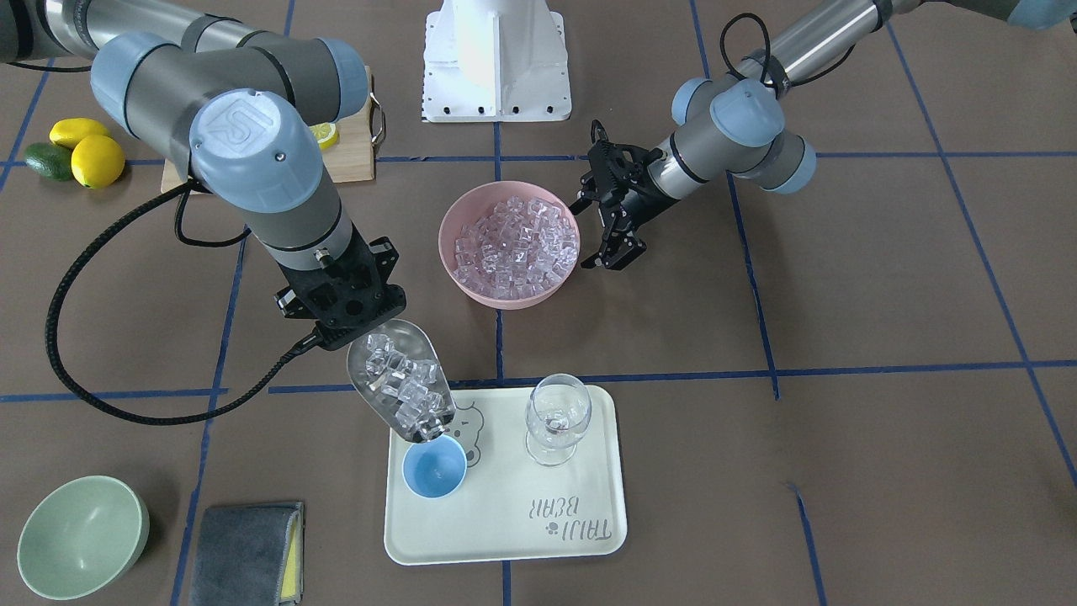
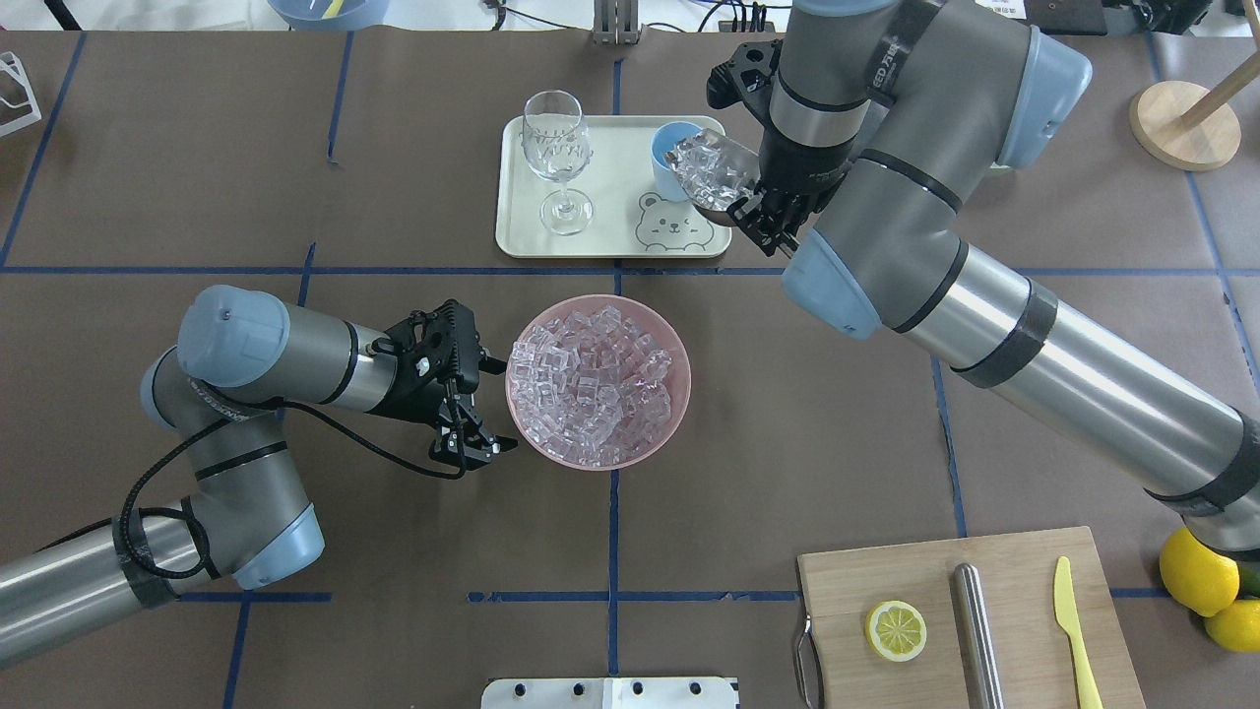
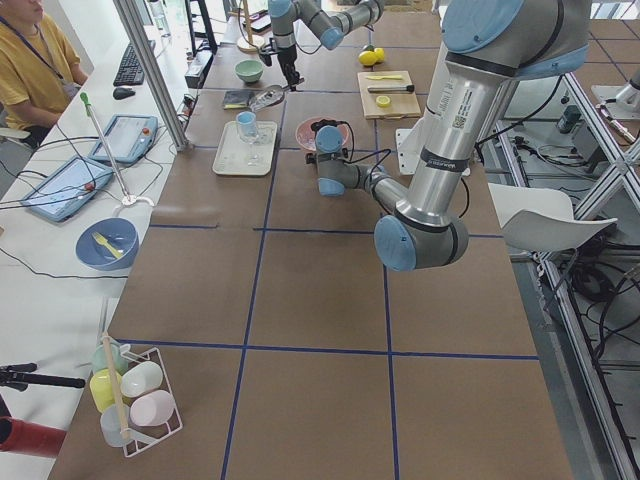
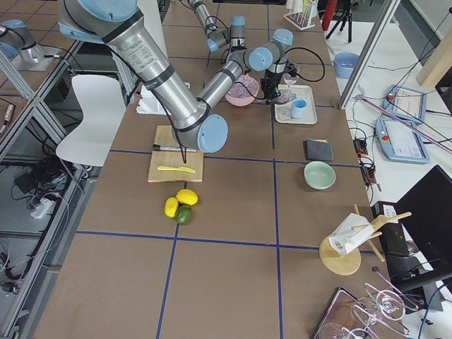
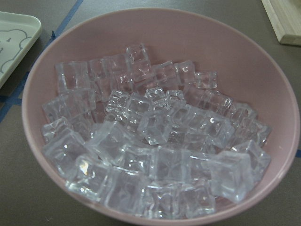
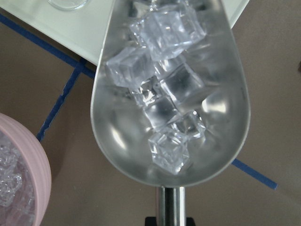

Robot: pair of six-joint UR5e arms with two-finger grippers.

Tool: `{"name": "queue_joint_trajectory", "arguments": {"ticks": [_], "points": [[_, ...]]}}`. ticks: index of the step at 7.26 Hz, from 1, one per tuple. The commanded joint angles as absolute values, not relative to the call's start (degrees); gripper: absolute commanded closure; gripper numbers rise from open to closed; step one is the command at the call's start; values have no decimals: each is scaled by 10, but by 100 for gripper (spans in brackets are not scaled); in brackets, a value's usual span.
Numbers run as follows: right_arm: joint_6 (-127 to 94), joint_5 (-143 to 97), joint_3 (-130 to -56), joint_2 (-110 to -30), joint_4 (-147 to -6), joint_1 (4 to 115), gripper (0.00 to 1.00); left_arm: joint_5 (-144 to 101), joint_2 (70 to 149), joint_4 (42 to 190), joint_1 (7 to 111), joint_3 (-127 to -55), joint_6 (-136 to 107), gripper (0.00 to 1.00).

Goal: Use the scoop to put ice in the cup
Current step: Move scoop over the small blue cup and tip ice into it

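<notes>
The right claw (image 1: 345,330) is clamped on the short handle of the scoop (image 6: 117,136). The scoop trough holds a batch of ice (image 6: 169,150) and tilts downward, with its lip directly above the rim of the cup (image 1: 434,471). The cup stands on the tray (image 1: 505,526) beside the wine glass (image 1: 557,418); its visible interior is plain blue. The left claw (image 1: 596,234) has its jaws apart, just beside the pink bowl (image 1: 505,299), which is heaped with ice, on the desk (image 1: 841,295).
</notes>
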State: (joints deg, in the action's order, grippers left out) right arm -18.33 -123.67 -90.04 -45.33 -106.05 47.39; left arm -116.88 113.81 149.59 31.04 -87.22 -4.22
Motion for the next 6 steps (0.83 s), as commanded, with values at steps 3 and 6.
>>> {"name": "queue_joint_trajectory", "arguments": {"ticks": [3, 6], "points": [[-110, -1243, -859, -419, -1134, 482, 100, -1168, 1138, 1497, 309, -871, -42, 0], [-80, -1243, -811, -378, -1161, 490, 100, -1168, 1138, 1497, 308, -870, -42, 0]]}}
